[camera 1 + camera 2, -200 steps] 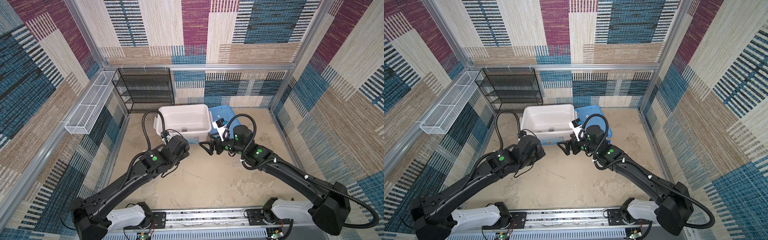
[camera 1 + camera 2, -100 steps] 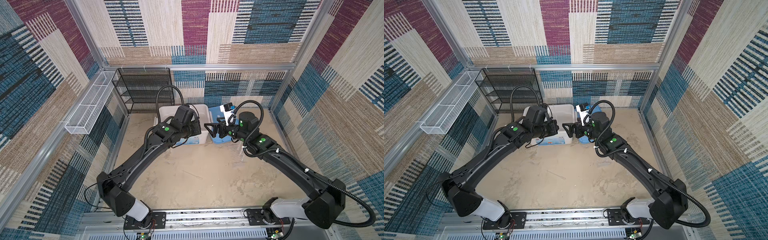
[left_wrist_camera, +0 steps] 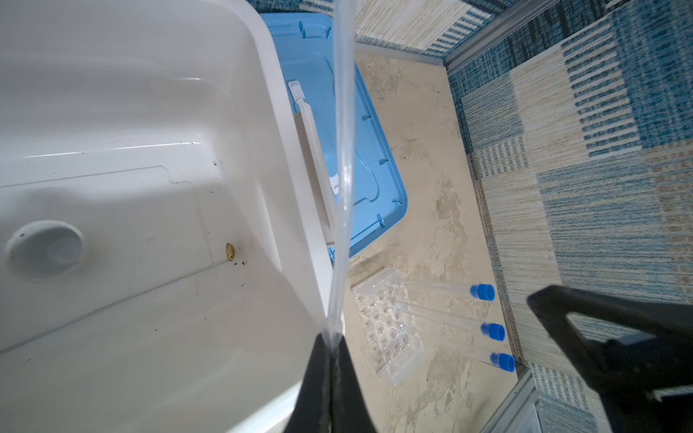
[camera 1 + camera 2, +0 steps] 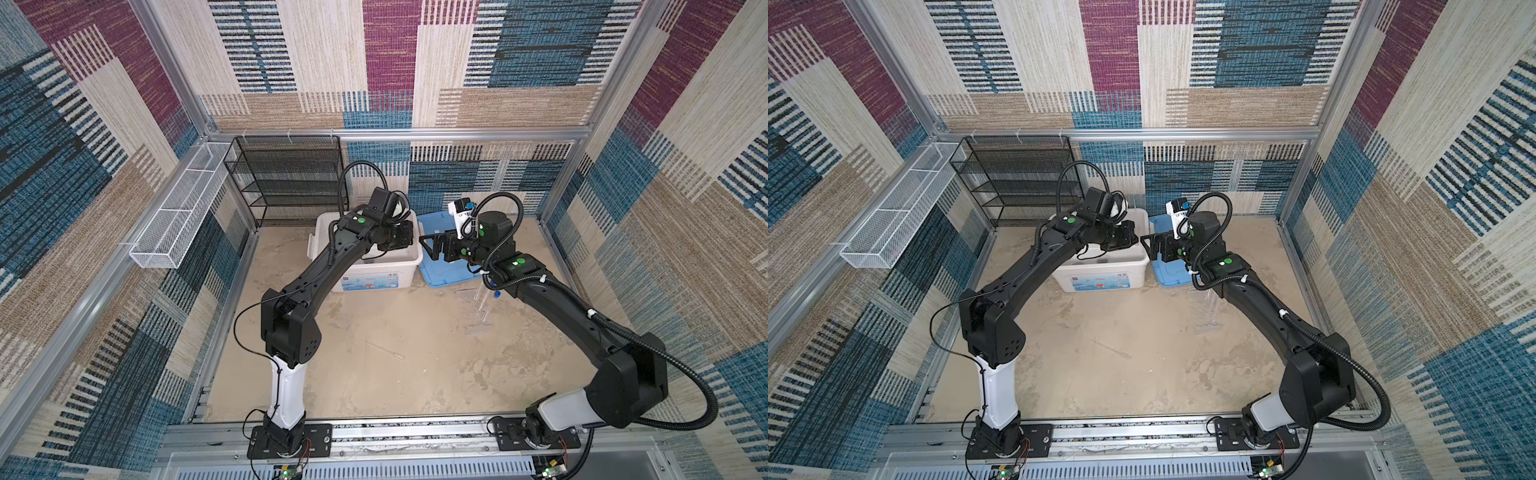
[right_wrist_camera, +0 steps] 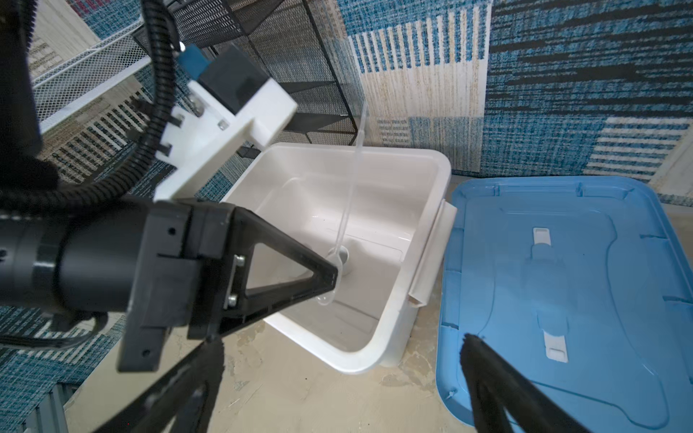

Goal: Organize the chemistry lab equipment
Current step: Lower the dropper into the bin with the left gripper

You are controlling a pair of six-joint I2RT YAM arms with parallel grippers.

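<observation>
Looks like the drop-off step for a dropper. Got the left gripper (image 3: 330,348) pinched tight on what seems to be the bulb end of a clear dropper (image 3: 343,150), hanging over the white bin (image 3: 262,112) close to its wall, long stem running toward the top of the wrist frame. In both top views, parked over the bin just above centre. Right gripper (image 4: 431,248) spread wide, holding nothing, hovering just right of the bin over the blue lid (image 5: 562,300).

Already lying in the bin: a small white dish (image 3: 45,249) at middle left of the wrist frame, plus a tiny brass-coloured bit near the wall. Not in yet: three blue-capped tubes (image 3: 442,318) poking out of a clear rack (image 3: 386,322) on the floor at lower right, and another dropper (image 4: 384,349) below centre of a top view.

Tips for doing this bit well:
- Move further in over the bin floor before letting go. Right by the rim means decent odds of a bounce onto the lid.
- Tip the stem down and lower first, then open gently.
- Aim away from the dish and brass-coloured bit.
- Keep the right gripper clear of that stem.
</observation>
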